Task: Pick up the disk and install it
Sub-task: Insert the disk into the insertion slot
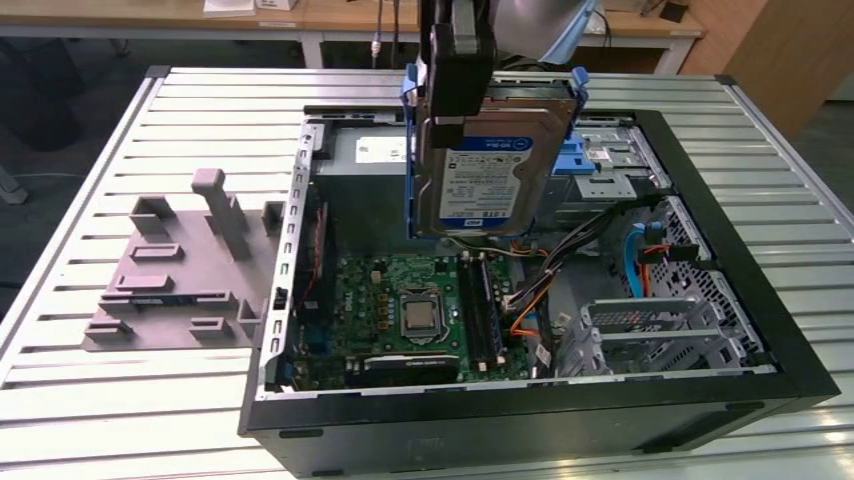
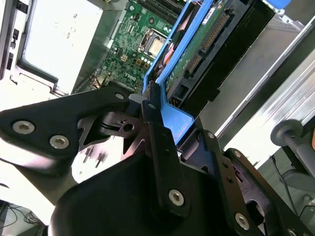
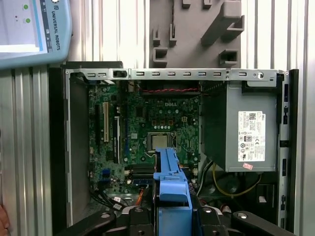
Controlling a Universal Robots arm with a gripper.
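Currently | jaws clamped on disk [image 1: 487,165] bracket edge | upright, 12 o'clock of motherboard [image 1: 374,300] | judged rigid, heavy, shock-sensitive | hold bracket, not label

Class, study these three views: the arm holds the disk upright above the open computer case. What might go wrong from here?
1. The pincer grips the disk by its blue bracket near one end, so the disk might swing or slip onto the motherboard.
2. Loose cables lie below the disk and might snag it on the way down.
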